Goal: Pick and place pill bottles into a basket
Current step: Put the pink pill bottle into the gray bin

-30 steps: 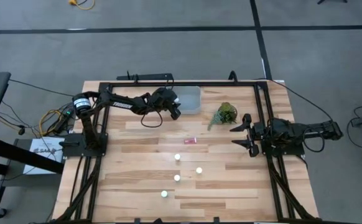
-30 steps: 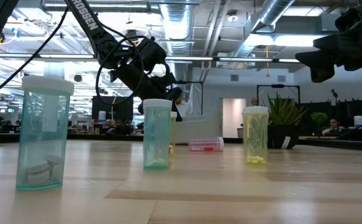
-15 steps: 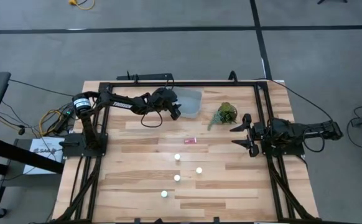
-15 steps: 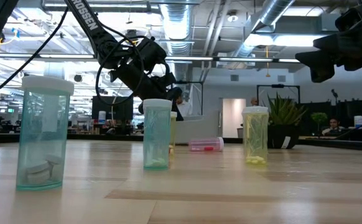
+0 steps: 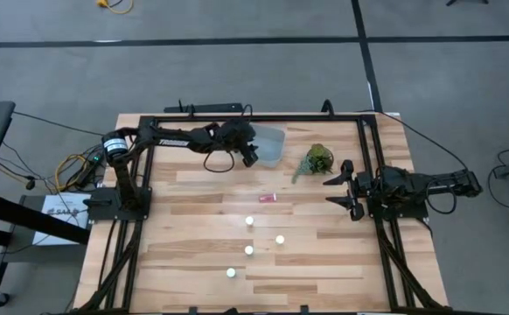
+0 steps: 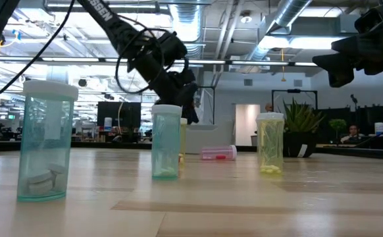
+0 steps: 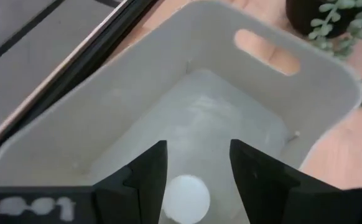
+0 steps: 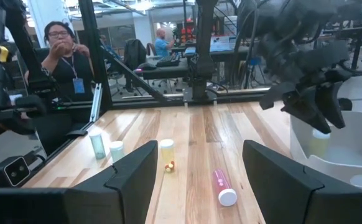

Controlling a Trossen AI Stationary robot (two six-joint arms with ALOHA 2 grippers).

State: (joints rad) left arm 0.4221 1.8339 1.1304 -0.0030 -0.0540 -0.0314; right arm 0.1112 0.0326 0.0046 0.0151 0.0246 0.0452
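Note:
My left gripper (image 5: 251,156) is part open above a pill bottle (image 8: 321,140) and hangs over the left part of the pale basket (image 5: 272,144) at the table's far side. The left wrist view looks down into the basket (image 7: 318,81), with the bottle's white cap (image 7: 184,199) between the fingers. Several white-capped bottles (image 5: 249,221) (image 5: 280,238) (image 5: 248,250) stand upright on the table's middle. A pink bottle (image 5: 267,198) lies on its side. My right gripper (image 5: 346,188) is open and empty at the table's right. My left gripper no longer pinches the pill bottle at its capped upper end (image 8: 321,132) between its two fingers, which come from above and slant down. The bottle stands upright below the fingers, cap up, on the basket's floor.
A green leafy clump (image 5: 318,160) sits right of the basket. A black frame (image 5: 364,131) runs round the table. In the low view the standing bottles (image 6: 45,139) (image 6: 166,141) (image 6: 270,143) are near, the pink one (image 6: 218,153) farther. People show beyond the table (image 8: 60,46).
My left gripper has let go of the bottle in the basket and moved a little up and toward the table's right. It has opened a little.

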